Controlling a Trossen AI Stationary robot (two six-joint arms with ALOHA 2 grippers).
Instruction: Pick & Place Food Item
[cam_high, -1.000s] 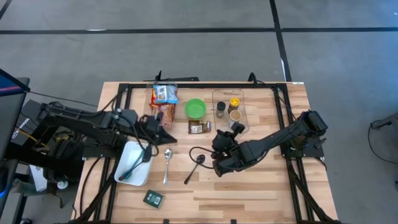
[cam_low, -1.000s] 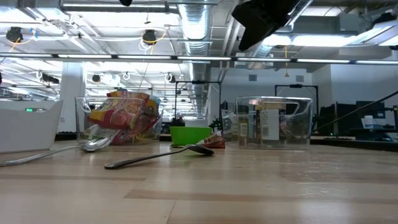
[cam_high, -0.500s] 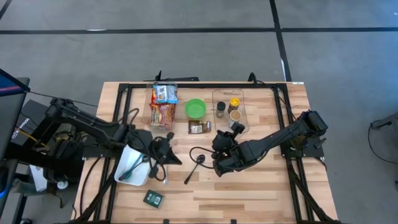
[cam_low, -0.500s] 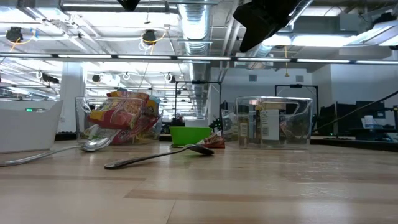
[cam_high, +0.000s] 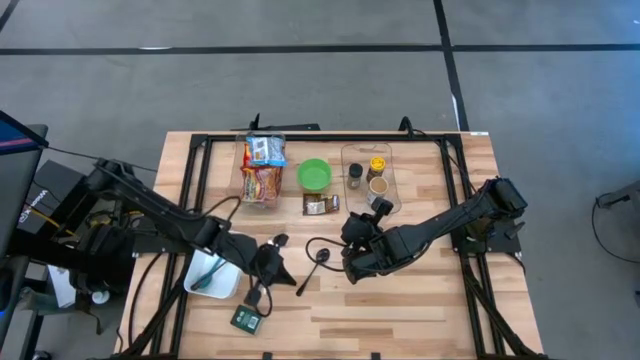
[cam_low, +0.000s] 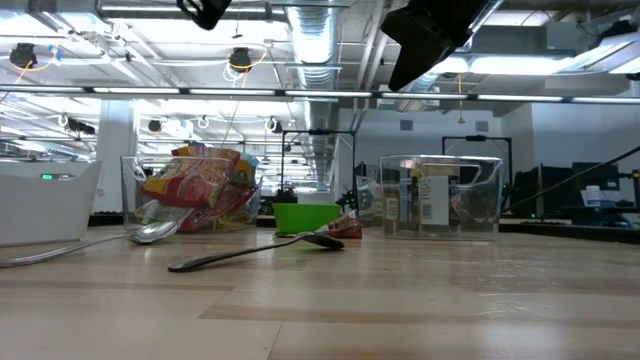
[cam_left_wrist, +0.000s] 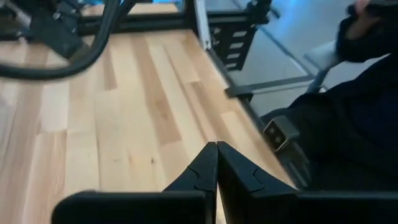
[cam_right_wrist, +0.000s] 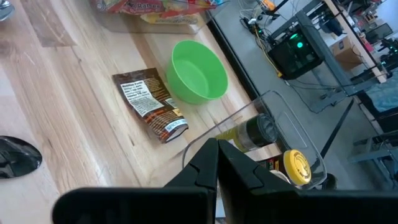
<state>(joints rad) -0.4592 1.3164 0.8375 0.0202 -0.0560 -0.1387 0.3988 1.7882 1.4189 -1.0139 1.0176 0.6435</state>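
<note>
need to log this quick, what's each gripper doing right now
left gripper: closed, holding nothing.
right gripper: closed, holding nothing.

The worktop (cam_high: 400, 310) is made of pale wooden planks and stands on a grey concrete floor (cam_high: 300, 80) crossed by dark lines. Across the worktop, the room behind shows an open ceiling with silver ventilation ducts (cam_low: 318, 40), long strip lights (cam_low: 520, 64) and white pillars (cam_low: 115, 150). A seated person in dark clothing (cam_left_wrist: 348, 124) shows just beyond the worktop's edge.
</note>
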